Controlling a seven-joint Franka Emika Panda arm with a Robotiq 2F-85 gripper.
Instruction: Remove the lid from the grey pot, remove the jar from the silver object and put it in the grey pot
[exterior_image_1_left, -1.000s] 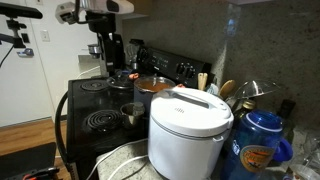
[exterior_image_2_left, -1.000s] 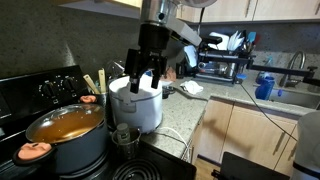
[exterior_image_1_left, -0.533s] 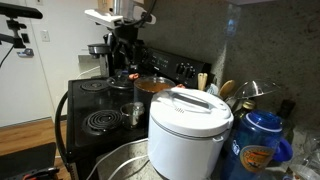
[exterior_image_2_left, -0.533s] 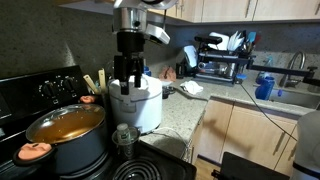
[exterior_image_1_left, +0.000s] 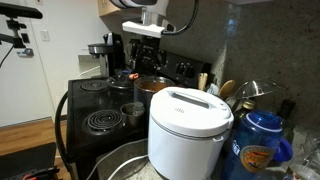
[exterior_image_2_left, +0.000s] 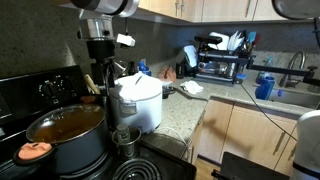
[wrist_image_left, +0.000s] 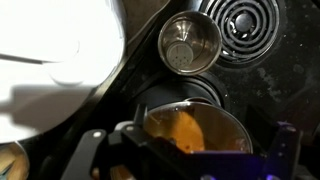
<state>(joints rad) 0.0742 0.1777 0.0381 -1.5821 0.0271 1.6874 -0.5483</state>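
The grey pot stands on the stove, its inside orange-brown, and also shows in an exterior view. The glass lid rests on it and fills the lower middle of the wrist view. The small shiny steel pot stands beside it, seen in both exterior views. A round jar top shows inside it. My gripper hangs open and empty above the lidded pot, apart from it, seen in both exterior views.
A big white rice cooker stands on the counter next to the stove. A large metal bowl sits behind it. A coil burner lies by the steel pot. Utensils stand behind the grey pot.
My arm has swung from the front towards the back of the stove and now hangs over the lidded grey pot. The pots and the lid have not moved.
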